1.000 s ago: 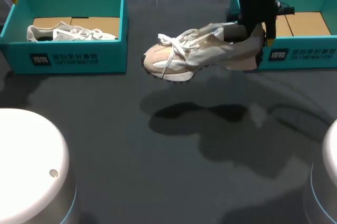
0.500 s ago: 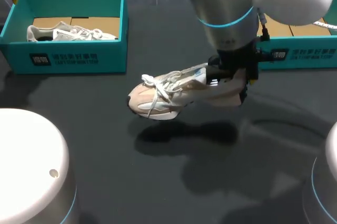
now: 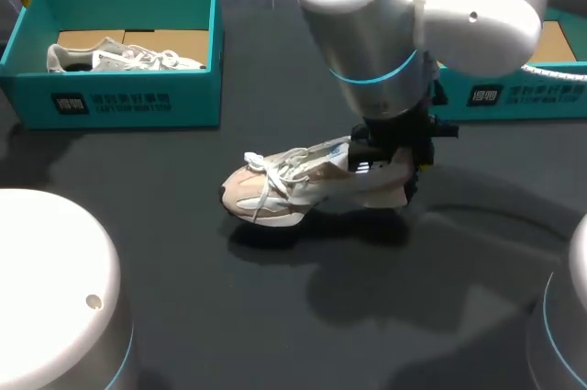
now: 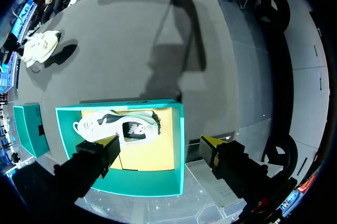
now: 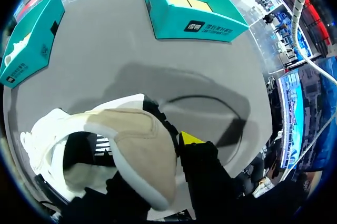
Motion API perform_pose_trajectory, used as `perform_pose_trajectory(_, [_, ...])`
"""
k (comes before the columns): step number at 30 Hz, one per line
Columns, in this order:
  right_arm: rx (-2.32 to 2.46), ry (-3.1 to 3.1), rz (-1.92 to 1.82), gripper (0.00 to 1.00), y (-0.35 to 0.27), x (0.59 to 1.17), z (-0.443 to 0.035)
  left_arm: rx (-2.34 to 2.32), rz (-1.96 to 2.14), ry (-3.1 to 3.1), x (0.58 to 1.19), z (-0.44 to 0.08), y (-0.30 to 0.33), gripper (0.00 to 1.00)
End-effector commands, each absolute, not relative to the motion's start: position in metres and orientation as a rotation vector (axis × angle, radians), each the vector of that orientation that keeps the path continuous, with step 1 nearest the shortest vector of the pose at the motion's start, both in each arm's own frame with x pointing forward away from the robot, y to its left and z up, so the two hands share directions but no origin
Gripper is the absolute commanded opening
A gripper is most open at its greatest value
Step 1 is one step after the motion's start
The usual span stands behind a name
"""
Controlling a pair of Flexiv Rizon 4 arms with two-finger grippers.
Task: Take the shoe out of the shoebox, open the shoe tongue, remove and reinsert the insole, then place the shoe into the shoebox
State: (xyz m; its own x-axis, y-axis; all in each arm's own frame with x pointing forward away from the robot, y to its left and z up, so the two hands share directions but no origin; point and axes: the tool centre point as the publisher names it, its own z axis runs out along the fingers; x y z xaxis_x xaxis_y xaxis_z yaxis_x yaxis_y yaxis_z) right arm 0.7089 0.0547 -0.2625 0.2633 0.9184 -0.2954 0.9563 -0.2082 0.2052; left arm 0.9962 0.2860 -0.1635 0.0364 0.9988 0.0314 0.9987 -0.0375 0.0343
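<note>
The right pincer is clamped on the heel of the beige sneaker. One yellow-tipped finger presses the outside of the heel collar and the other reaches down inside the opening. The sneaker hangs nearly level at the middle of the dark surface, toe towards my left and white laces loose over the tongue. Its sole sits right above its shadow, and I cannot tell whether it touches down. The right arm comes over it from above. Behind the arm stands the teal right shoebox, with a bare cardboard floor.

The left pincer hangs with its fingers wide apart and nothing between them, above the teal left shoebox. A white sneaker sits upright in that box, well apart from the beige one.
</note>
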Motion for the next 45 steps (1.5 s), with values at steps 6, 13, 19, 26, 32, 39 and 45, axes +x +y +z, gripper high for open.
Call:
perform_pose_trajectory(6, [2.227, 1.684, -0.142, 0.00, 0.057, 0.708, -0.269, 2.261, 0.077, 2.177, 0.995, -0.163, 0.286, 1.00])
perform_pose_trajectory(13, [2.232, 1.681, -0.148, 0.00, 0.057, 0.709, -0.272, 2.261, 0.077, 2.177, 0.995, -0.163, 0.286, 1.00])
perform_pose_trajectory(19, [2.269, 1.675, -0.193, 0.00, 0.061, 0.707, -0.308, 2.261, 0.077, 2.177, 0.995, -0.163, 0.286, 1.00])
perform_pose_trajectory(26, [2.304, 1.705, -0.223, 0.00, 0.067, 0.700, -0.339, 2.261, 0.077, 2.177, 0.995, -0.163, 0.286, 1.00])
perform_pose_trajectory(32, [2.299, 1.729, -0.236, 0.00, 0.073, 0.698, -0.347, 2.261, 0.077, 2.177, 0.995, -0.163, 0.286, 1.00])
perform_pose_trajectory(39, [2.293, 1.751, -0.229, 0.00, 0.076, 0.693, -0.354, 2.261, 0.077, 2.177, 0.995, -0.163, 0.286, 1.00])
perform_pose_trajectory(45, [2.271, 1.787, -0.220, 0.00, 0.080, 0.685, -0.358, 2.261, 0.077, 2.177, 0.995, -0.163, 0.286, 1.00])
